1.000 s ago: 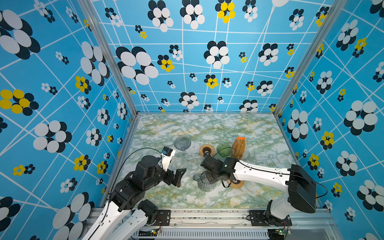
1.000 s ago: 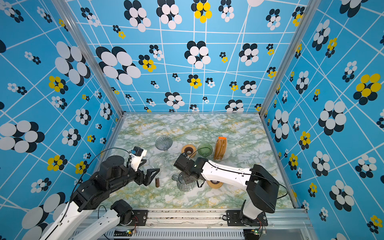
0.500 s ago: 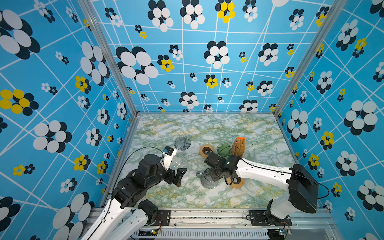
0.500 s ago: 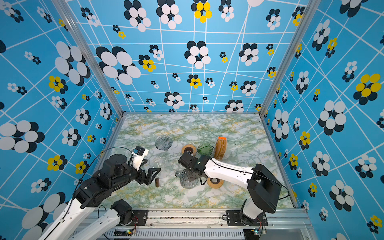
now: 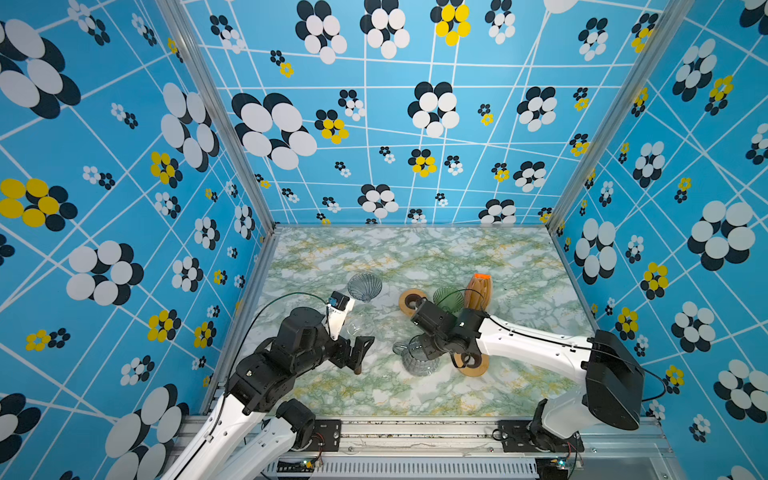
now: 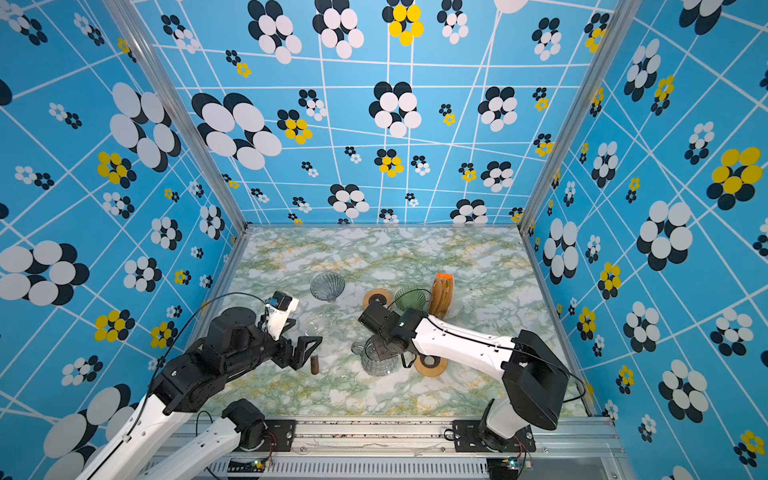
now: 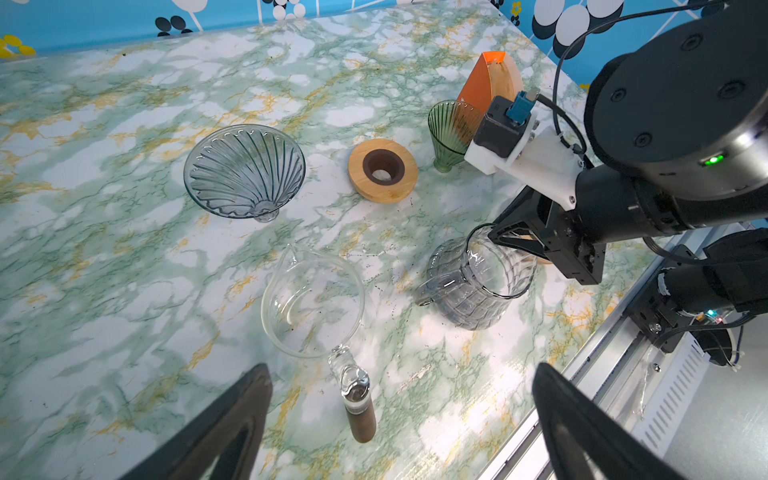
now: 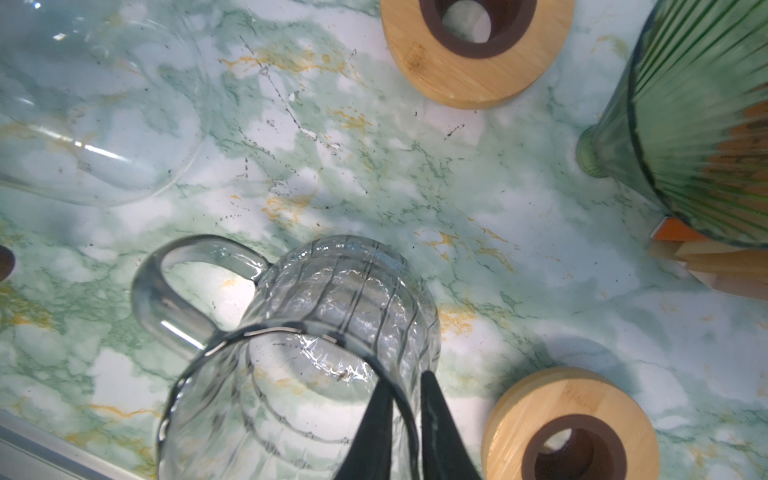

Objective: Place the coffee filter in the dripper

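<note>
Right fingers [image 8: 380, 432] clamped on ribbed jug [image 8: 345, 299] rim, one inside, one outside. Left fingers [image 7: 232, 428] wide apart, holding nothing, near clear carafe [image 7: 311, 299]. Filters [image 7: 505, 79] stand in orange holder [image 7: 476, 88] just right of green dripper [image 7: 451, 129] on the desk [image 7: 124, 104]. Grey dripper [image 7: 245, 170] lies tilted, well apart from them.

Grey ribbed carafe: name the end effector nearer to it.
Right. The right end effector grips the rim of the grey ribbed carafe; the left end effector hangs open, apart, by the clear server.
</note>
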Available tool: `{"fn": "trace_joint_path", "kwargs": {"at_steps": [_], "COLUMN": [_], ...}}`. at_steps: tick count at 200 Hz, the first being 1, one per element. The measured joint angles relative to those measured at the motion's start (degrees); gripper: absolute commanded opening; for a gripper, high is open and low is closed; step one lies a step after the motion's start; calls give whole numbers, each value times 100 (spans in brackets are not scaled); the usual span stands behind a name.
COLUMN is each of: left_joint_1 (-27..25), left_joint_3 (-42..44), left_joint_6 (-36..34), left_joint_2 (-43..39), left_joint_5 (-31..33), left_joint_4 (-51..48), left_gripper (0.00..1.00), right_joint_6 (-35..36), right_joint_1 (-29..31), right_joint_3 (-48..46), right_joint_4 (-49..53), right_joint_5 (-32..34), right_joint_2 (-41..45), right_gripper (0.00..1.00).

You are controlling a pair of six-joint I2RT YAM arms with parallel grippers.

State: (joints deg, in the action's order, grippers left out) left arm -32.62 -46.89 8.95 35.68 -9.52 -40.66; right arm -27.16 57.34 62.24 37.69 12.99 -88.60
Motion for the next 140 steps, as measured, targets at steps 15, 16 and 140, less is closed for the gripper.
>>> {"fn": "trace_joint_path", "kwargs": {"at_steps": [15, 16, 140], "left_joint_1": [0, 0, -435], "left_joint_3": [2, 2, -131], "left_joint_6": [0, 2, 809], "left_joint_2": [0, 0, 662], "left_joint_5": [0, 0, -111], "left_joint_4": [0, 0, 328], "left_gripper": [99, 99, 99], "right_joint_6": [-2, -2, -780], "right_joint_1": [0, 0, -404], "right_joint_3": [-35, -42, -1305], "right_joint_4": [-66, -72, -522], "right_joint_5": [0, 0, 9], "right_joint_2": [68, 72, 2094], "right_gripper": [18, 18, 53]}}
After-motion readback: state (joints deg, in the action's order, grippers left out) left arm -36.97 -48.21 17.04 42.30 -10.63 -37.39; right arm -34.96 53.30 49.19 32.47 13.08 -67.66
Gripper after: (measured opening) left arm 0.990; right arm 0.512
